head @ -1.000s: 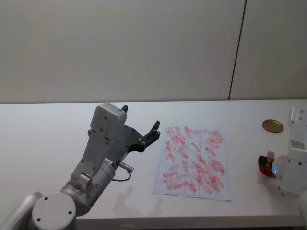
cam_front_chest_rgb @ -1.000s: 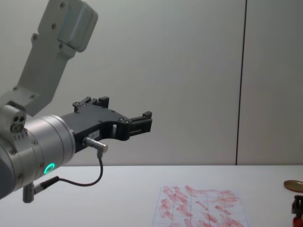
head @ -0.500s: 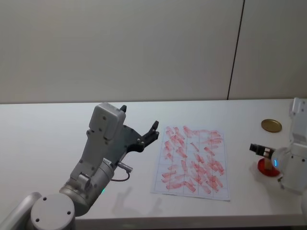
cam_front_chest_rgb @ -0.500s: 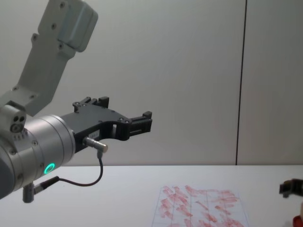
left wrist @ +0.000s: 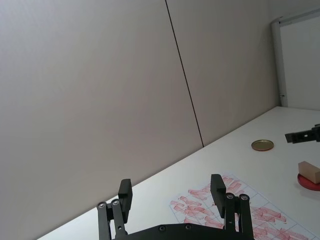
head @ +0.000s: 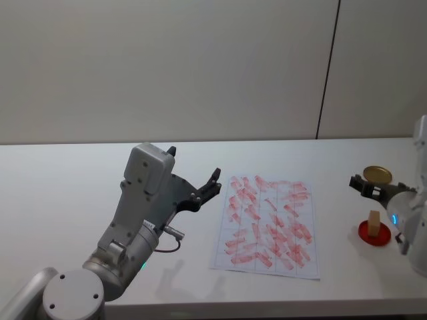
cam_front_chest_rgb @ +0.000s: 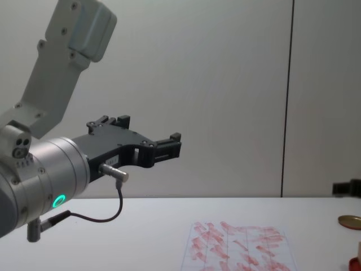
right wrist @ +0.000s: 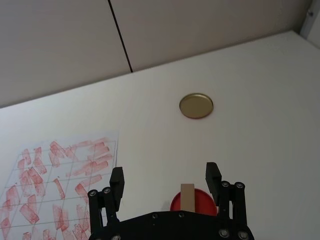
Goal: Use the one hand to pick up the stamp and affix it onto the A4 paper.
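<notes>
The stamping is judged to be done, with the stamp just set back and released. The stamp (head: 374,223) is seen standing upright on the red pad (head: 373,233), to the right of the A4 paper (head: 268,225) and apart from it; the gold disc (head: 378,175) lies beyond the pad, farther from the robot.

The right gripper (right wrist: 165,181) is held above the stamp, raised clear of it, its fingers spread wide and empty. In the right wrist view the stamp is framed between the two fingers (right wrist: 117,181), as the gripper draws up and away from it, though how high the gripper stands over the stamp cannot be told surely.

For the next move, a further withdrawal of the empty right gripper would be called for, leaving the stamp on the pad.

The left gripper (left wrist: 171,194) is parked in the air to the left of the paper, tilted upward, its fingers released and holding nothing.
</notes>
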You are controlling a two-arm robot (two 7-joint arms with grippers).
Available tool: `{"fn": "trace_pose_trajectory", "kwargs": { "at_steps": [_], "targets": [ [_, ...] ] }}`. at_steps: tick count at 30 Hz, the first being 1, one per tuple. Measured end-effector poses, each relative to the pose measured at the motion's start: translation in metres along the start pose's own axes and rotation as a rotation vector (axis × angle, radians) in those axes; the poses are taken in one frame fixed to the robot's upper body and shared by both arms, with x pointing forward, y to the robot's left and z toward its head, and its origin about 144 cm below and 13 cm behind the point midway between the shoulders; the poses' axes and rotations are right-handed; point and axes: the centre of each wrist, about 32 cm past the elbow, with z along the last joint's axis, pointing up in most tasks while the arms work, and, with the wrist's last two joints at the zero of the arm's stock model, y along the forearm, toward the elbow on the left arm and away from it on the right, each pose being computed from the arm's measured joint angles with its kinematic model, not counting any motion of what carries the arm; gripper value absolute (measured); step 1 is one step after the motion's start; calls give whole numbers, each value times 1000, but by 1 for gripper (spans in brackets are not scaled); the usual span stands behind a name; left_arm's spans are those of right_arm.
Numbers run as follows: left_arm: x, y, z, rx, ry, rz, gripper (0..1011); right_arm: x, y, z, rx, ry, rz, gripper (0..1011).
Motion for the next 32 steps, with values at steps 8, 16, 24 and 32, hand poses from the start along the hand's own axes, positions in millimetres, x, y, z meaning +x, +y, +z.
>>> {"fn": "trace_pose_trajectory", "kwargs": {
  "at_steps": [8, 16, 24, 32],
  "targets": [
    [0, 0, 0, 0, 0, 0, 993, 9, -20, -2, 128, -56, 43, 1001],
    [0, 0, 0, 0, 0, 0, 993, 20, -37, -9, 252, -119, 76, 1001],
    [0, 0, 0, 0, 0, 0, 993, 36, -51, -19, 386, -192, 103, 1001],
    [0, 0, 0, 0, 0, 0, 993, 53, -62, -28, 518, -268, 127, 1001]
  ]
}}
